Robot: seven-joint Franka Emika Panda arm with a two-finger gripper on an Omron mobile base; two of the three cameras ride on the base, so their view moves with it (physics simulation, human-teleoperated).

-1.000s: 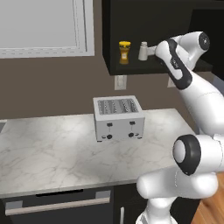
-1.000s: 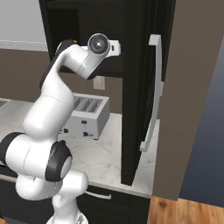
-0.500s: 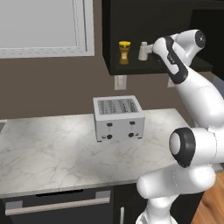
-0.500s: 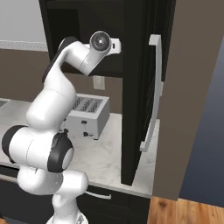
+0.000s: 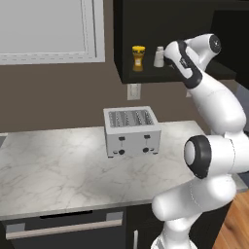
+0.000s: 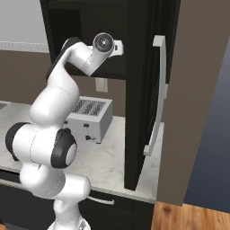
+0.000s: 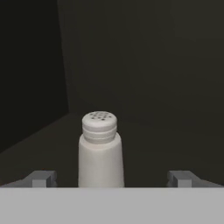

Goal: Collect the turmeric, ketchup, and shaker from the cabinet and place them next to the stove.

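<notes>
We are in a home kitchen. A silver toaster (image 5: 133, 132) sits on a marble counter (image 5: 58, 165), with a wall outlet (image 5: 133, 91) above it and a window (image 5: 48, 29) to one side. A black cabinet (image 5: 146, 29) holds a turmeric jar (image 5: 138, 58) and a shaker (image 7: 100, 151), which stands ahead of our fingertips (image 7: 43, 178).

Matt white shaker (image 7: 100, 151), brushed-metal toaster (image 5: 133, 131), veined marble counter (image 5: 58, 165)
</notes>
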